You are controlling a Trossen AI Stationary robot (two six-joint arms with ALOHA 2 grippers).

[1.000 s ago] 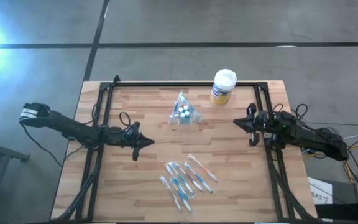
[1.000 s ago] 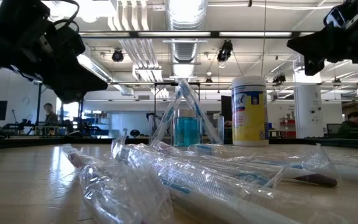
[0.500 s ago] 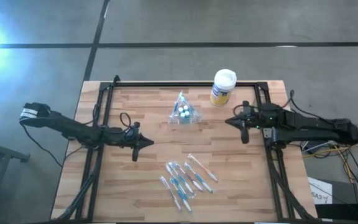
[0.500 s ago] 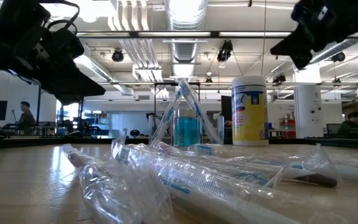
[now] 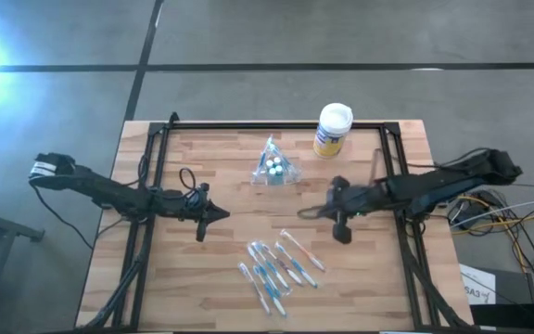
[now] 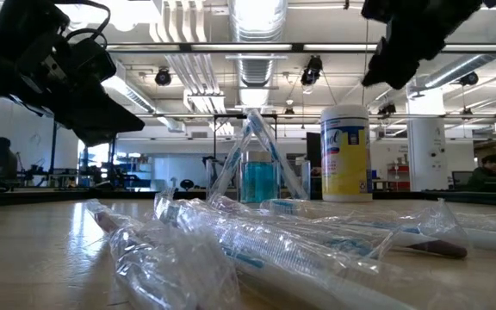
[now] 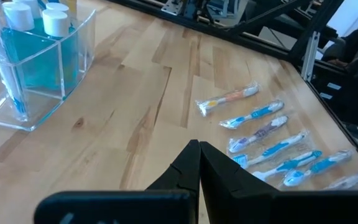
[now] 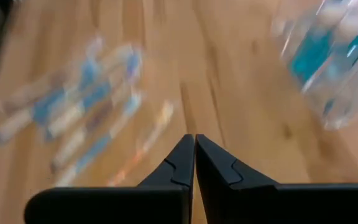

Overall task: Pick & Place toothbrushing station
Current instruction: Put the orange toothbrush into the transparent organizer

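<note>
Looking from above, your right tool [image 5: 339,223] hangs pinched shut and empty, the toothbrushing station [image 5: 273,165] well ahead of it. Left wrist: left tool [image 7: 197,152] closed, empty too. That clear cup looks light, stiff, slippery; pinch one wall's rim.

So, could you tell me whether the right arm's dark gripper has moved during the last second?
Yes. The right gripper has swung inward from the table's right frame rail toward the wrapped toothbrushes.

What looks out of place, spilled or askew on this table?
Nothing is spilled or damaged. The wrapped toothbrushes lie loose on the wood at mixed angles, outside the clear holder, which stands upright beside the yellow canister.
</note>
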